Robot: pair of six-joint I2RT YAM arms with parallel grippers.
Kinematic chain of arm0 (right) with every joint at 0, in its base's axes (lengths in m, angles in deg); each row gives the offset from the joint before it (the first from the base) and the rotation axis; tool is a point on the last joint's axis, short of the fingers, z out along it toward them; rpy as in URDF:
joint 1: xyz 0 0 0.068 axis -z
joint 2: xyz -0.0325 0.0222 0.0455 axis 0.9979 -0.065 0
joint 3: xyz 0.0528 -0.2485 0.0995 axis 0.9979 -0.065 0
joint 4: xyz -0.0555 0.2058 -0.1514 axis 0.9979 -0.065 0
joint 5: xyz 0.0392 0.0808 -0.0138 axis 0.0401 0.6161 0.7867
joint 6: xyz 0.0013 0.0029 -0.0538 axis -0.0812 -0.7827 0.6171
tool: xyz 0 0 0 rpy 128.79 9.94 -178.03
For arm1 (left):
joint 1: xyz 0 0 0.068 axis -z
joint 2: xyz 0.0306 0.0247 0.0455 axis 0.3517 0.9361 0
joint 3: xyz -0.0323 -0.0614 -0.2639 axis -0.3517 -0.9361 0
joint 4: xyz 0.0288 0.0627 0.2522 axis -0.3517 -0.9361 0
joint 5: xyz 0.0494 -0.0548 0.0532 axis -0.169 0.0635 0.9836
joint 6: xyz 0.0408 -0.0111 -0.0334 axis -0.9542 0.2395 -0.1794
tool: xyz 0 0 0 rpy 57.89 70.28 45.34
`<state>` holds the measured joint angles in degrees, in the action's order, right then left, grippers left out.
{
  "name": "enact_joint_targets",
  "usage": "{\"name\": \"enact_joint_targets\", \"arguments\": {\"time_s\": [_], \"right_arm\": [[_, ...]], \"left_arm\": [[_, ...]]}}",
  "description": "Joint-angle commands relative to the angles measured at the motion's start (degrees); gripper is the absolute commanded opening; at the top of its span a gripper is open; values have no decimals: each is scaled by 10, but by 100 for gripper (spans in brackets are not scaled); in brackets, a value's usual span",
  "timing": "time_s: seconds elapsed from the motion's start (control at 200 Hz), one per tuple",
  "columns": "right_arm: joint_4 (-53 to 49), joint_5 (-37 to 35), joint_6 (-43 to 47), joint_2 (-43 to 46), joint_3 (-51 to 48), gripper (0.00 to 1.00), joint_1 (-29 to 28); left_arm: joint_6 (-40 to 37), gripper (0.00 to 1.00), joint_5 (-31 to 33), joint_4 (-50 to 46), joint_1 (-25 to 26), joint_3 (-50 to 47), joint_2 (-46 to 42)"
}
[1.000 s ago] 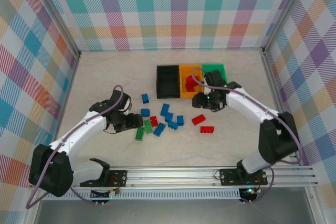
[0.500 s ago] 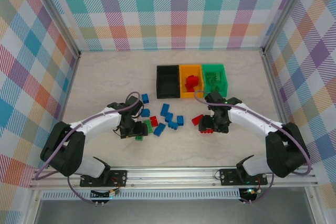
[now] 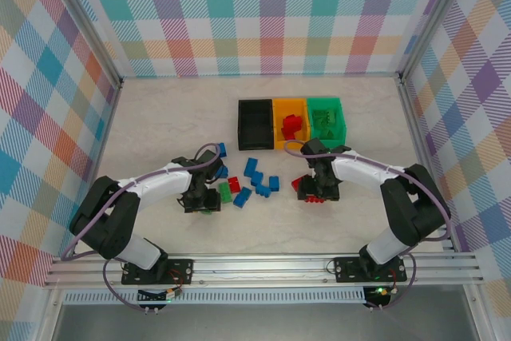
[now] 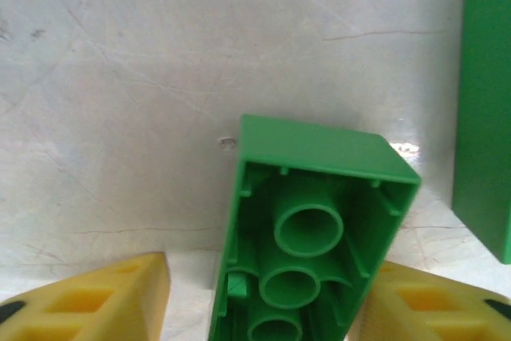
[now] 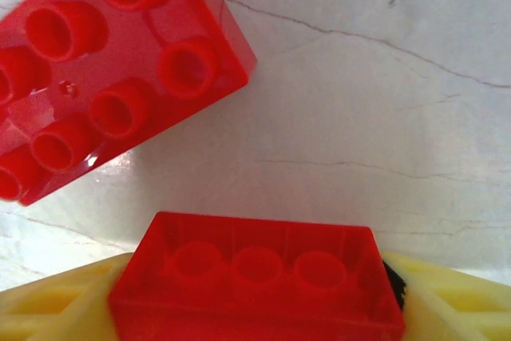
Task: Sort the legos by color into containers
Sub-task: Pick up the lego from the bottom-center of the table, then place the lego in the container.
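The left jaws straddle an upturned green brick lying on the counter. One yellow finger sits against it and the other stands slightly apart, so they are open and not yet pinching. Its likely home, the green bin, lies toward 2 o'clock in the overhead view, past the blue bricks. The right jaws are closing on a red brick, not yet pressed between both fingers, probably to lift it. A second red brick lies just beside it, toward 10 o'clock in the wrist view. The orange bin, which already holds red pieces, sits toward 11 o'clock overhead.
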<state>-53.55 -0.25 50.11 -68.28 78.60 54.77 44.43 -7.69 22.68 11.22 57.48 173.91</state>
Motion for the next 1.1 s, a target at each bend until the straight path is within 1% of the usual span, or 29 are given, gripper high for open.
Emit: {"name": "enact_joint_targets", "arguments": {"time_s": [0.0, 0.09, 0.115, 0.185, 0.245, 0.36, 0.495, 0.56, 0.69, 0.82, 0.93, 1.0, 1.095], "right_arm": [[9, -3, -5, -9, 9, 63, -8], [8, -4, -8, 4, 6, 53, -12], [7, -7, -9, 11, 5, 52, -13], [6, -10, -13, 34, 3, 49, -14], [3, -10, -15, 54, 7, 47, -14], [-3, -4, -15, 82, 27, 46, -14], [0, -4, -3, 87, 76, 46, -13], [11, -13, 10, 69, 111, 46, -7], [24, -21, 41, -13, 222, 47, 14], [38, -13, 60, -117, 344, 50, 43], [7, -24, 75, -195, 440, 66, 53], [6, -14, 79, -208, 458, 71, 54], [21, -1, 78, -183, 432, 73, 54]], "left_arm": [[5, 51, -23, 43, 11, 2, 16], [5, 44, -23, 38, 14, 6, 7], [4, 43, -22, 34, 14, 8, 3], [5, 32, -25, 27, 16, 10, -11], [7, 25, -24, 24, 16, 11, -28], [13, 23, -17, 12, 16, 14, -67], [22, 22, -1, -9, 16, 23, -122], [28, 22, 5, -16, 16, 27, -149], [45, 21, -2, -18, 16, 35, -200], [57, 21, -16, -14, 17, 48, -235], [59, 21, -14, -22, 18, 75, -246], [56, 21, -12, -30, 18, 99, -242], [49, 21, -14, -24, 19, 133, -223]]}}
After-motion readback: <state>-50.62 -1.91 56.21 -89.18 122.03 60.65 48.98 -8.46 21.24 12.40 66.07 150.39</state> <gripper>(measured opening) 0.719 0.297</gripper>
